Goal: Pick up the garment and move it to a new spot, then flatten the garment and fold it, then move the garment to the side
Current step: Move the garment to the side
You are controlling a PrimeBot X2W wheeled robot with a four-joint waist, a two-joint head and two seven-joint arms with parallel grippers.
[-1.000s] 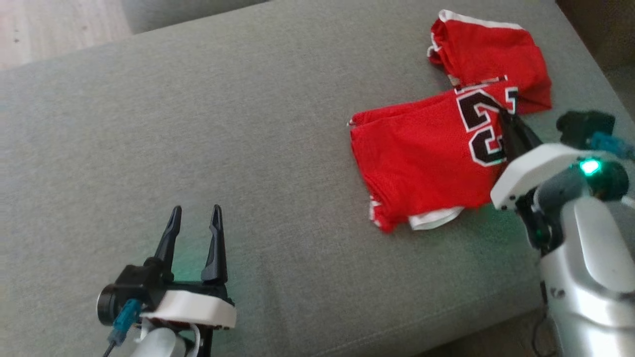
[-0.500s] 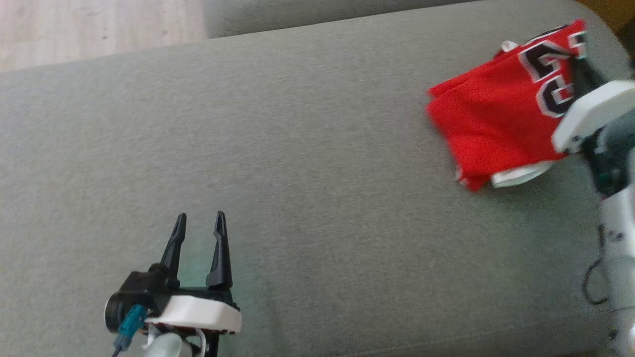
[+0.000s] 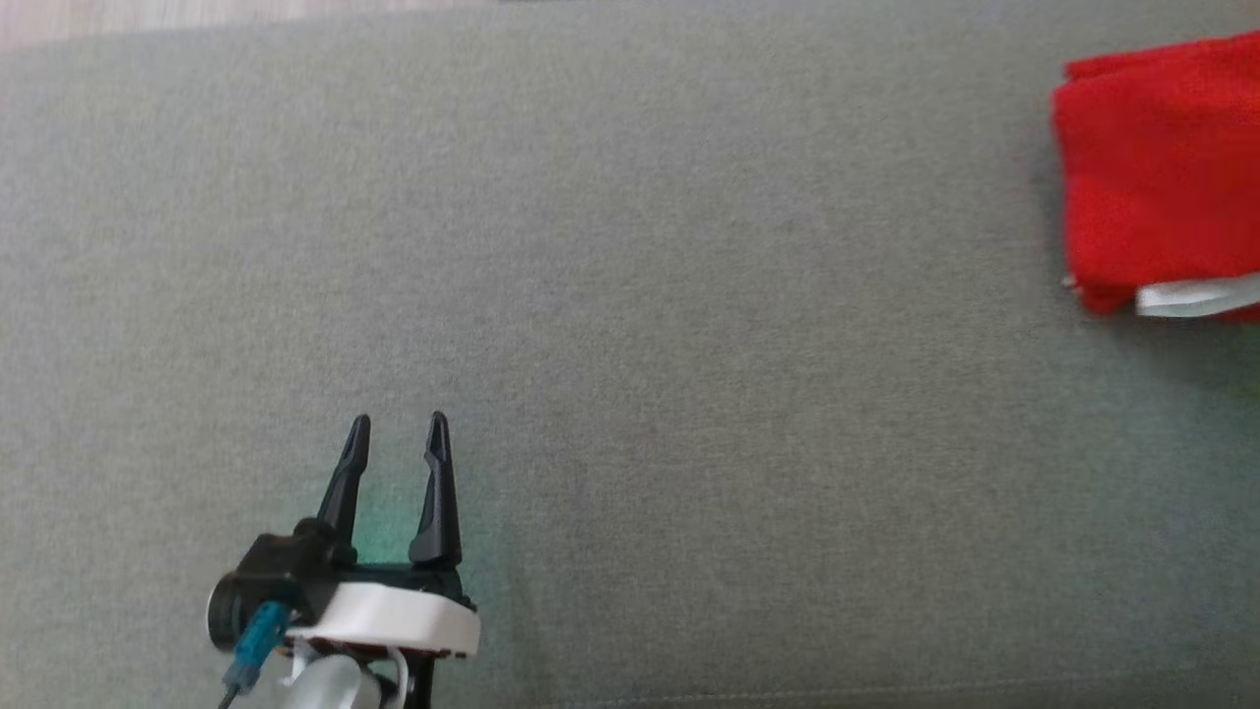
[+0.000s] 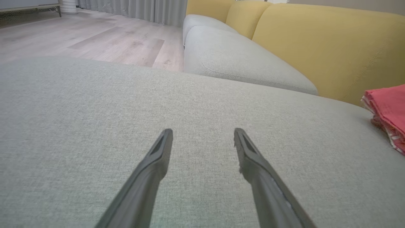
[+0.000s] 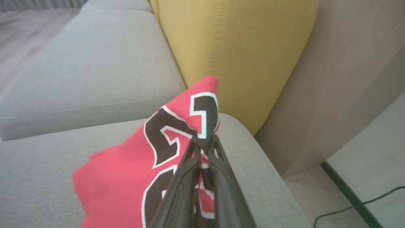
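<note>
Item: garment, a red jersey, folded, at the right end of the grey seat cushion, near the yellow backrest.
Right gripper: clenched on the numbered edge.
Left gripper: released, empty. The jersey lies well apart to its right, so I judge the right arm nearer.
Long axis: I cannot tell.
Markings: black, white-edged numerals, creased; I read no brand.

Grey sofa seat, yellow backrest, pale wood floor, grey curtains beyond.
</note>
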